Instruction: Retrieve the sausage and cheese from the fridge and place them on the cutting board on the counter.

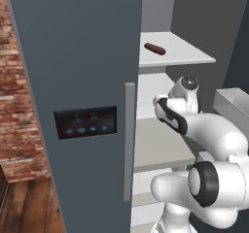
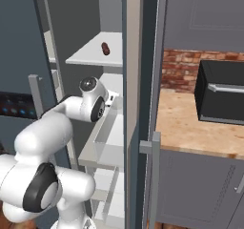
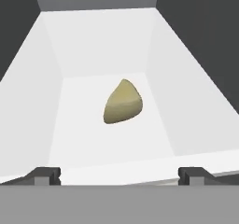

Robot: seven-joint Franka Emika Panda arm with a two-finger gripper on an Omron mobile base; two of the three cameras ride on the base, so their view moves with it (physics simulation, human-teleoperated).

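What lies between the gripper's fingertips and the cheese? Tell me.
Nothing but bare white bin floor. In the hand view the gripper hangs open above the near rim of the white bin, and the cheese sits alone ahead.

fridge running off the frame edges, black appliance getting cropped at right, panel partly hiding behind handle
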